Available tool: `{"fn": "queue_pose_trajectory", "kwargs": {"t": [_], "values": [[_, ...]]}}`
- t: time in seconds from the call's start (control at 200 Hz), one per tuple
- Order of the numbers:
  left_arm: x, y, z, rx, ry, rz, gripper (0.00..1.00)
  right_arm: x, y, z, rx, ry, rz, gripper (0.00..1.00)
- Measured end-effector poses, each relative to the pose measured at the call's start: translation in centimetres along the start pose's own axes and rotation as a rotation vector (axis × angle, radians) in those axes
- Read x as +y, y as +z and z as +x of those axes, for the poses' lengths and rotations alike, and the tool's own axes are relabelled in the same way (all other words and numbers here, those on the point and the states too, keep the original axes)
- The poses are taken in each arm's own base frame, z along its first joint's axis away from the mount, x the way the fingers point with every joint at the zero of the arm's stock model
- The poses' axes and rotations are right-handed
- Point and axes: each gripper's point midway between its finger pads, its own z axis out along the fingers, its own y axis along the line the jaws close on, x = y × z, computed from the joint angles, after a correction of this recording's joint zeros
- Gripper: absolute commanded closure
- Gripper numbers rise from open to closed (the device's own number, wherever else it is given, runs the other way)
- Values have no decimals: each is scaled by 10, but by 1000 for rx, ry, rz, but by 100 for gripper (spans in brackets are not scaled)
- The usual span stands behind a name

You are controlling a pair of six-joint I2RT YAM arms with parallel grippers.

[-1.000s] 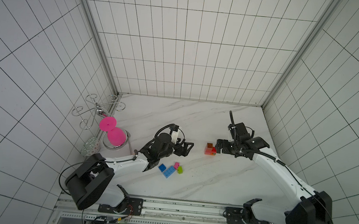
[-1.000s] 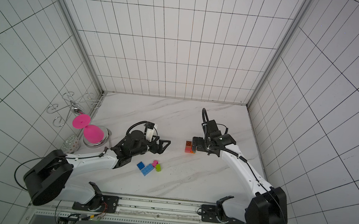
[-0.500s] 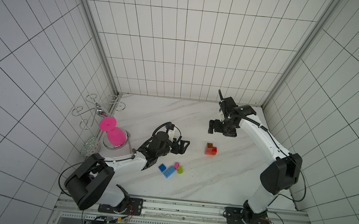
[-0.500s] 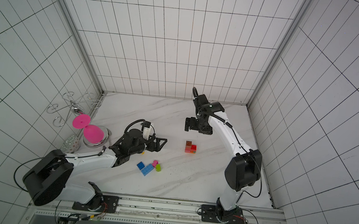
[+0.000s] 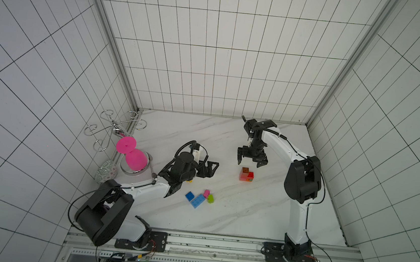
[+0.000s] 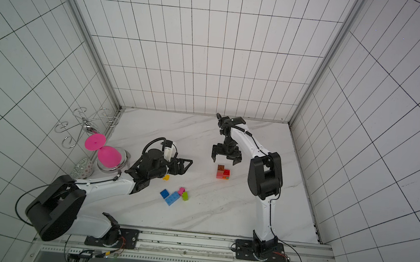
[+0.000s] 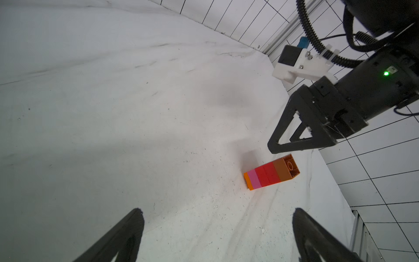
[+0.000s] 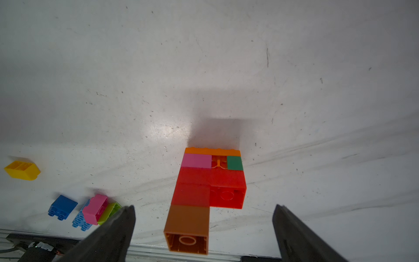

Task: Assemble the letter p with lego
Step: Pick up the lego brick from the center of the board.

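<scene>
A joined lego piece of orange, pink, green, red and brown bricks stands upright on the marble table. My right gripper hangs open just above its brown end, fingers pointing down and apart from it. The same piece shows ahead in the left wrist view. My left gripper is open and empty, low over the table left of the piece. Loose lego lies nearer the front: blue, light blue, pink, lime, and yellow beside the left wrist.
A big pink hourglass-shaped thing stands in a metal bowl at the left wall. A wire rack and a patterned ball sit beside it. The arms' rail runs along the front edge.
My right arm lifted away from the joined piece, swung toward the back wall, and now hangs over the piece pointing down. The left arm has barely shifted. Both grippers stayed open.
</scene>
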Motion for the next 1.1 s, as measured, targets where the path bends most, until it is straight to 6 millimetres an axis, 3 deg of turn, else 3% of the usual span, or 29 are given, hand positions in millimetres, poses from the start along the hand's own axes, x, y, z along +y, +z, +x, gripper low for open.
{"fn": "queue_pose_trajectory", "kwargs": {"t": [0.28,0.6,1.099], "values": [[0,0,1,6,-13,6,3,4,8,7,25,-17,13,2],[0,-1,0,4,-13,8,3,2,45,17,108,-8,55,13],[0,-1,0,4,-13,8,3,-1,59,23,125,3,65,48]]}}
